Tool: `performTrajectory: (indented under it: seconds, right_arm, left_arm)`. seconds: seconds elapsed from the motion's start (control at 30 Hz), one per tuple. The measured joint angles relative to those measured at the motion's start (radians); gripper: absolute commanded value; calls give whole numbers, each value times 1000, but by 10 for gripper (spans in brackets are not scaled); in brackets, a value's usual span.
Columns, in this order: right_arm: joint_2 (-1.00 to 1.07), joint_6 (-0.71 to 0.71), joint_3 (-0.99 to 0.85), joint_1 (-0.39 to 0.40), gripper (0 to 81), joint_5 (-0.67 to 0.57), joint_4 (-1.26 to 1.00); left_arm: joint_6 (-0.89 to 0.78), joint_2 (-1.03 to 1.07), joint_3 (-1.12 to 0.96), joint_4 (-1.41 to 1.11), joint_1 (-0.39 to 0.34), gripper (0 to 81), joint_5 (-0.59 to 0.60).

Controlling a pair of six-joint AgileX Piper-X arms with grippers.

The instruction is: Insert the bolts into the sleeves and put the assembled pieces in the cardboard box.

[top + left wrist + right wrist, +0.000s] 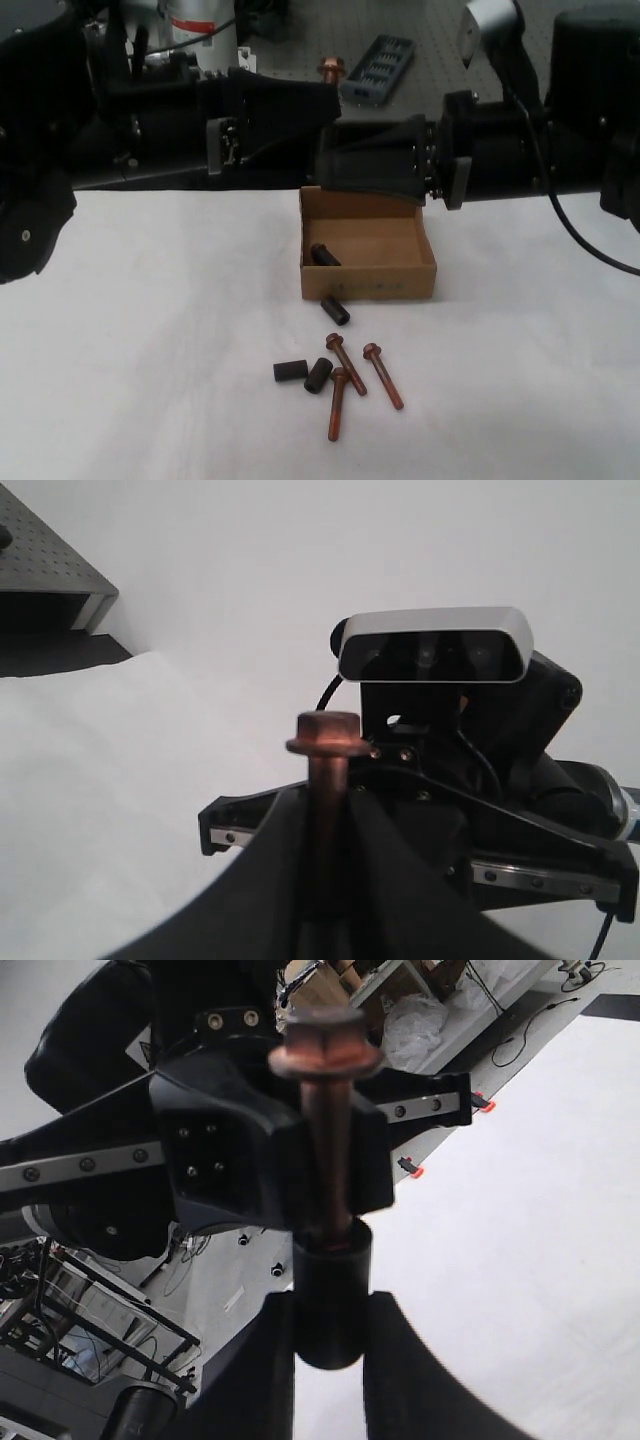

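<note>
Bench (150, 300): left tool (325, 805) faces right tool (330, 1305).

**One bolt entering a sleeve, the rest loose by the box**

A copper-coloured metal bolt (323, 742) with a flanged hex head is held upright, head up, pinched in the left gripper (322, 815). Its shank tip is seated in the mouth of a short black cylindrical sleeve (330, 1305), which is clamped in the right gripper (330, 1345). An open-topped brown cardboard box (368, 283) is seen with a second black sleeve (322, 255) lying inside near its left wall. A third sleeve (335, 310) lies just in front of the box. Nearer still, a fourth sleeve (290, 371) and a fifth sleeve (318, 376) are grouped with three loose copper bolts (346, 364) (384, 375) (336, 403), all lying flat.
</note>
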Motion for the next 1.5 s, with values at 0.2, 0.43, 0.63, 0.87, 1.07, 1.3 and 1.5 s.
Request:
performTrajectory:
  seconds: [0.2,0.43,0.63,0.87,1.07,1.3,1.5]
  right_arm:
    - [0,0,0,0,15,0,0]
    - [0,3,0,-21,15,7,-17]
    - [0,3,0,-21,15,8,-16]
    - [0,3,0,-21,15,-5,-1]
    - [0,-118,0,-36,15,8,155]
    - [8,-160,0,-91,15,101,199]
    - [70,-152,-2,-119,15,141,199]
  left_arm:
    - [0,0,0,-4,0,78,0]
    - [2,0,0,2,3,510,4]
    - [-18,0,0,2,5,475,17]
    - [-29,0,0,7,18,475,29]
    - [-89,0,0,-45,79,469,44]
    - [-149,-28,8,-53,167,301,197]
    - [-161,-168,125,-55,243,202,261]
